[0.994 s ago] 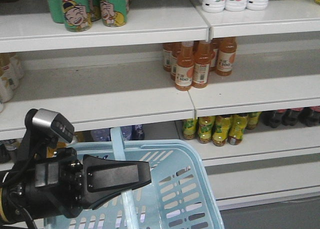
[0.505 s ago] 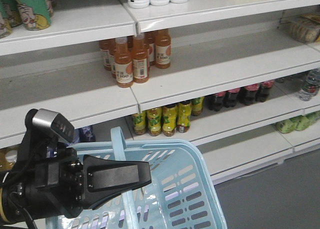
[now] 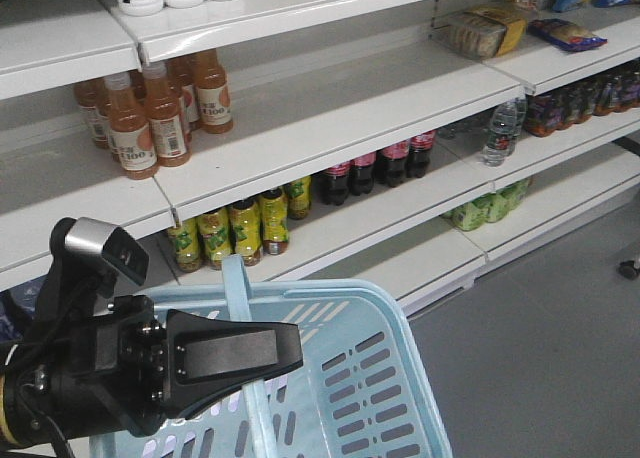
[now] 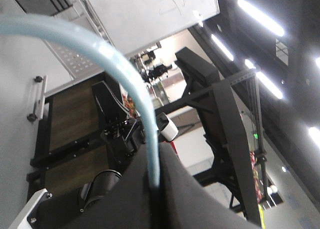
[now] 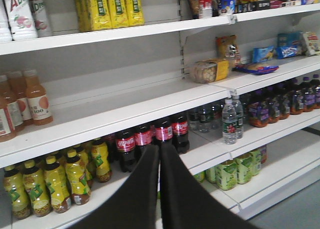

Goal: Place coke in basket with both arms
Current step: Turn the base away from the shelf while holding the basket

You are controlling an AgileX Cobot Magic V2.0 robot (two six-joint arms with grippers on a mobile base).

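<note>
Coke bottles (image 3: 380, 166) with red labels stand in a row on a low white shelf, to the right of yellow-labelled tea bottles. In the right wrist view the coke (image 5: 164, 133) stands just beyond my right gripper (image 5: 159, 149), which is shut and holds nothing. My left gripper (image 3: 296, 354) is shut on the upright handle (image 3: 236, 283) of the light blue basket (image 3: 392, 323) at the lower left. The left wrist view shows the handle (image 4: 116, 64) arching up out of the closed jaws of the left gripper (image 4: 156, 156). The basket looks empty as far as I can see into it.
Orange juice bottles (image 3: 150, 118) sit on the shelf above, yellow tea bottles (image 3: 232, 233) left of the coke. A water bottle (image 3: 497, 136), green bottles (image 3: 485, 208) and snack packs (image 3: 480, 33) are to the right. Grey floor (image 3: 560, 328) lies at the lower right.
The shelves have slid left across the front view, bringing the coke row, water bottle and snacks into sight. The left gripper has kept its hold on the basket handle.
</note>
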